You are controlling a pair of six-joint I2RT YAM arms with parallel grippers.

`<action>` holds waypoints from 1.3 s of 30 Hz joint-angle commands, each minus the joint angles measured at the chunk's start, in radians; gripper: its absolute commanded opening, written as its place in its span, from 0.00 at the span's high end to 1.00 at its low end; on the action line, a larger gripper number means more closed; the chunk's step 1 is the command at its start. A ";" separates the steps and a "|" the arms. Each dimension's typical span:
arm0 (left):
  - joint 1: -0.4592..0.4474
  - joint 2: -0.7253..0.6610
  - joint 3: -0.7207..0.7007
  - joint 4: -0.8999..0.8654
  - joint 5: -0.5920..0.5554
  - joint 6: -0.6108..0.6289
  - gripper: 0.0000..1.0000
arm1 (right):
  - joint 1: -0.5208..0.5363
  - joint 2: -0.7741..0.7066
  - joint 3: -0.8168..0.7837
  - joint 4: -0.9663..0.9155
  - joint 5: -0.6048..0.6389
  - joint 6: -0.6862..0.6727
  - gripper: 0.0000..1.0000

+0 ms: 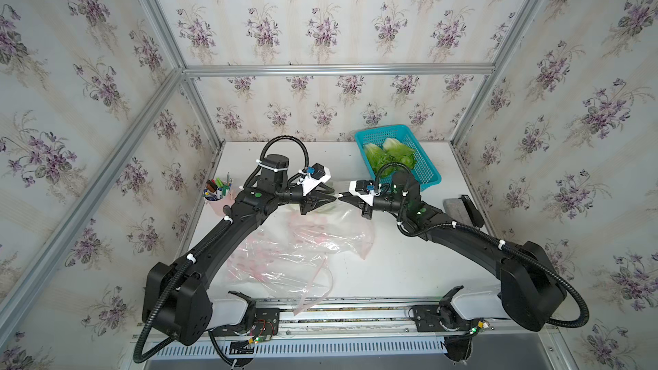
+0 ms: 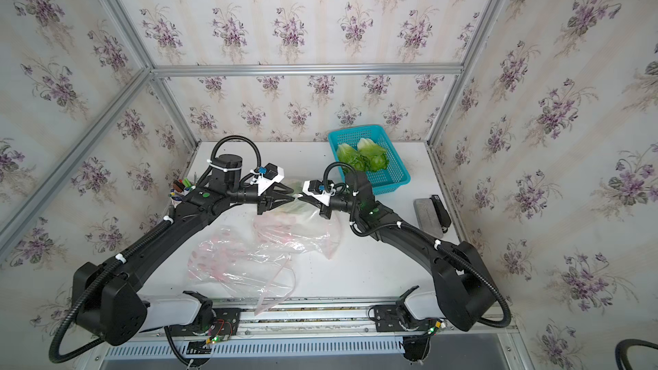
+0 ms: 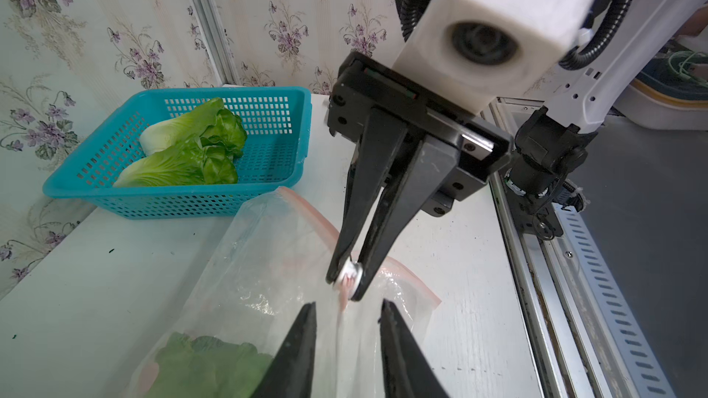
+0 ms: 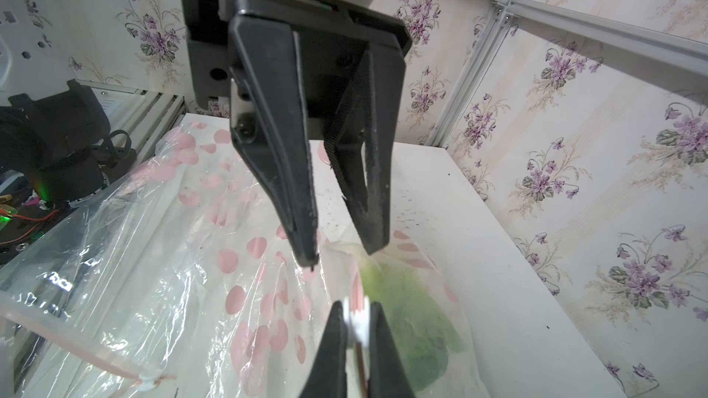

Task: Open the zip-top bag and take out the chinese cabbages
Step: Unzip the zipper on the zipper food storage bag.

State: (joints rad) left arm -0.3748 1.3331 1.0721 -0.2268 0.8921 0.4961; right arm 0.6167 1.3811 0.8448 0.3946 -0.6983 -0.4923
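Observation:
A clear zip-top bag (image 1: 329, 224) with pink spots lies mid-table. Its white slider (image 4: 357, 319) is clamped between the fingers of my right gripper (image 4: 357, 306), which is shut on it. My left gripper (image 3: 348, 305) faces it tip to tip; its jaws are apart with the bag's film and seam running between them. In both top views the two grippers (image 1: 334, 198) (image 1: 341, 196) almost touch. One chinese cabbage (image 3: 207, 365) shows green through the bag (image 4: 413, 319). Two more chinese cabbages (image 1: 390, 155) lie in the teal basket (image 1: 425, 169).
A second, empty spotted bag (image 1: 277, 268) lies crumpled near the front, its edge over the front rail. A pink cup of pens (image 1: 218, 198) stands at the left edge. A grey block (image 1: 457, 208) and a black stapler (image 1: 471, 210) sit at the right edge.

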 commanded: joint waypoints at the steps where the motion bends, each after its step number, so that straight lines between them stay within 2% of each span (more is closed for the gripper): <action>1: -0.006 0.004 0.005 -0.002 -0.016 0.018 0.65 | 0.007 0.007 0.013 0.014 -0.026 0.002 1.00; 8: -0.015 0.018 0.014 -0.002 -0.049 0.011 0.70 | 0.016 0.014 0.028 -0.003 -0.026 -0.006 1.00; 14: -0.016 0.023 0.020 -0.002 -0.060 0.004 0.92 | 0.020 0.015 0.028 -0.004 -0.018 -0.011 1.00; 19: -0.016 0.017 0.015 -0.008 -0.063 0.017 0.96 | 0.020 0.012 0.028 -0.005 -0.014 -0.015 1.00; 22: -0.024 0.009 0.012 -0.008 -0.139 0.021 1.00 | 0.020 0.009 0.028 -0.005 -0.006 -0.017 1.00; 25: -0.024 0.001 0.005 -0.005 -0.197 0.019 1.00 | 0.020 0.007 0.028 0.007 0.007 -0.006 1.00; 28: -0.027 0.003 -0.011 -0.006 -0.148 0.044 1.00 | 0.020 0.010 0.028 0.014 0.008 -0.002 1.00; 33: -0.028 0.032 0.003 -0.006 -0.109 -0.037 1.00 | 0.020 0.007 0.025 0.024 0.010 0.006 1.00; 39: -0.047 0.002 -0.016 -0.006 -0.187 0.006 1.00 | 0.020 -0.011 -0.003 0.036 0.040 -0.012 1.00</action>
State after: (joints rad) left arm -0.4194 1.3449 1.0607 -0.2192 0.7601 0.4847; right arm 0.6338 1.3834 0.8490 0.3599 -0.6411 -0.4900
